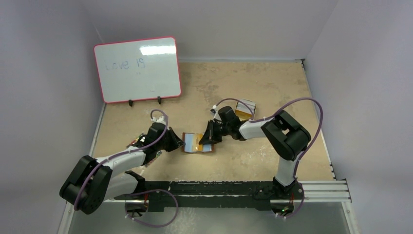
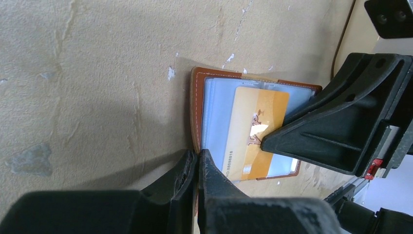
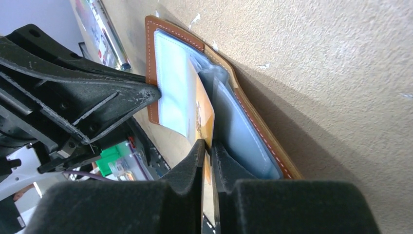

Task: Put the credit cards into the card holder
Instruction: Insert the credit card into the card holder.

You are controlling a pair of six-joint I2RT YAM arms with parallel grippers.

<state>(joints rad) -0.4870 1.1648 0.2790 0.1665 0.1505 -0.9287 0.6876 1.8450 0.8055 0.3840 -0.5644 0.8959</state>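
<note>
In the middle of the top view, on the bench, the left jaws are pinched shut on the left edge of the open card holder. A gold credit card lies against the holder's clear sleeves. The right jaws are closed on this card's edge.

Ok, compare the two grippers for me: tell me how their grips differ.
The left gripper pinches the brown leather edge of the open card holder; the right gripper pinches the gold card. In the top view, the left gripper works at the holder's left side and the right gripper at its right side. Both are shut and sit low at the holder.
</note>
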